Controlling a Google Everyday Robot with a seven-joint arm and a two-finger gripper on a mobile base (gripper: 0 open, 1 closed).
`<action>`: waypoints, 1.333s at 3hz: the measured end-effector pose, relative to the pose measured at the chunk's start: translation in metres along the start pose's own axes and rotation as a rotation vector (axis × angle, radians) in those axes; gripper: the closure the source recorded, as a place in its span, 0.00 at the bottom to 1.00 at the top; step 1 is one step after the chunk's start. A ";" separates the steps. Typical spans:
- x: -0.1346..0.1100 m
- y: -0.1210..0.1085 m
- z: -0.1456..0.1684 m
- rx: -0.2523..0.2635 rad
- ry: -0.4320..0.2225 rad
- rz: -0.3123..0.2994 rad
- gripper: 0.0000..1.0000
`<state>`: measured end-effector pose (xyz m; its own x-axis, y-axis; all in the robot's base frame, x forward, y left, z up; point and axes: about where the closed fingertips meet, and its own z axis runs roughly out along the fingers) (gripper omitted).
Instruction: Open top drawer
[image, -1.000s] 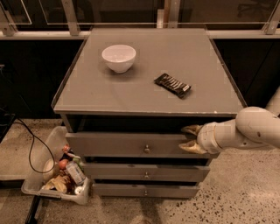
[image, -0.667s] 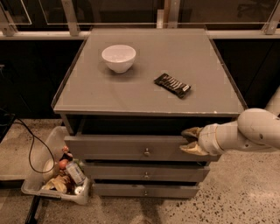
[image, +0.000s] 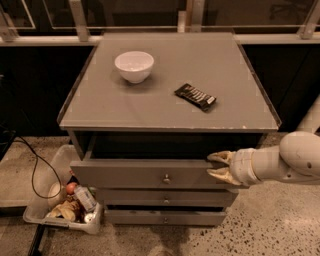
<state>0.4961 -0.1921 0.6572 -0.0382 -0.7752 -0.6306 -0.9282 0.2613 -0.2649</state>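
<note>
Top drawer (image: 145, 173) has slid slightly further out of the grey cabinet (image: 165, 107) than a second ago, and the gripper (image: 219, 165) has come with it. Gripper sits at the drawer front's right end, fingers (image: 220, 156) spread apart, not clamped. Drawer partly out, dark gap above. White bowl (image: 134, 65) and candy bar (image: 195, 96) on the cabinet top

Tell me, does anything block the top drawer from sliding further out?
Nothing visible does. The gripper is at the right end of the top drawer front; the bin sits low on the left.
</note>
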 end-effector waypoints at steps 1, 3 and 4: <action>0.000 0.000 0.000 0.000 0.000 0.000 0.81; 0.000 0.000 0.000 0.000 0.000 0.000 0.34; -0.003 -0.001 -0.004 0.000 0.000 0.000 0.11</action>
<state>0.4961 -0.1920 0.6621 -0.0383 -0.7751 -0.6307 -0.9283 0.2613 -0.2647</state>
